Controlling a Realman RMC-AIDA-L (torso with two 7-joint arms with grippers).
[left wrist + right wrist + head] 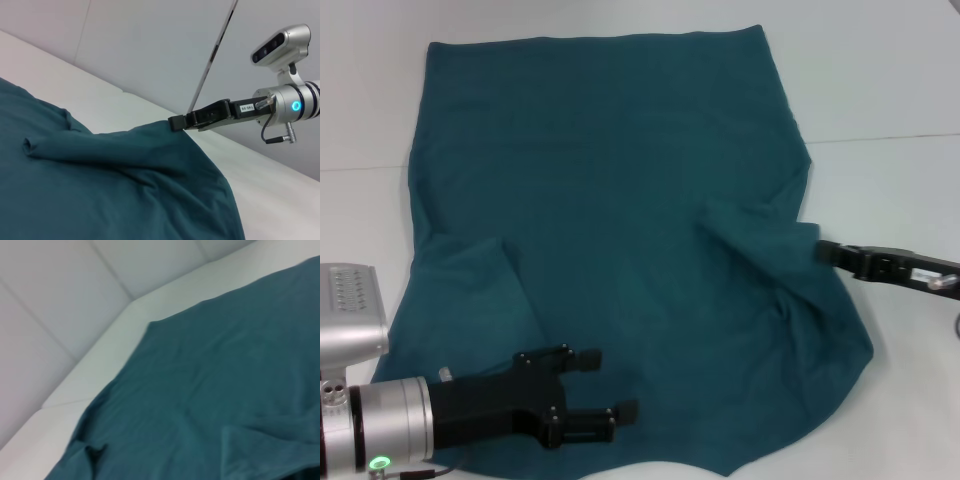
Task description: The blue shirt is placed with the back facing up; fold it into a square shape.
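The blue shirt point(620, 200) lies spread over the white table point(880, 80), with its left sleeve folded inward point(485, 290). At the shirt's right edge my right gripper point(820, 252) is shut on the fabric and holds it raised in a ridge. The left wrist view shows the same hold: the right gripper point(176, 122) pinches the peak of the lifted shirt point(110, 190). My left gripper point(610, 385) hovers open over the shirt's near hem with nothing between its fingers. The right wrist view shows the shirt point(225, 390), table and wall, not the fingers.
A seam point(890, 137) crosses the table's right side. The silver left arm point(370, 420) fills the near left corner. Bare table lies right of the shirt and beyond its far hem. Pale wall panels point(150, 45) stand behind the table.
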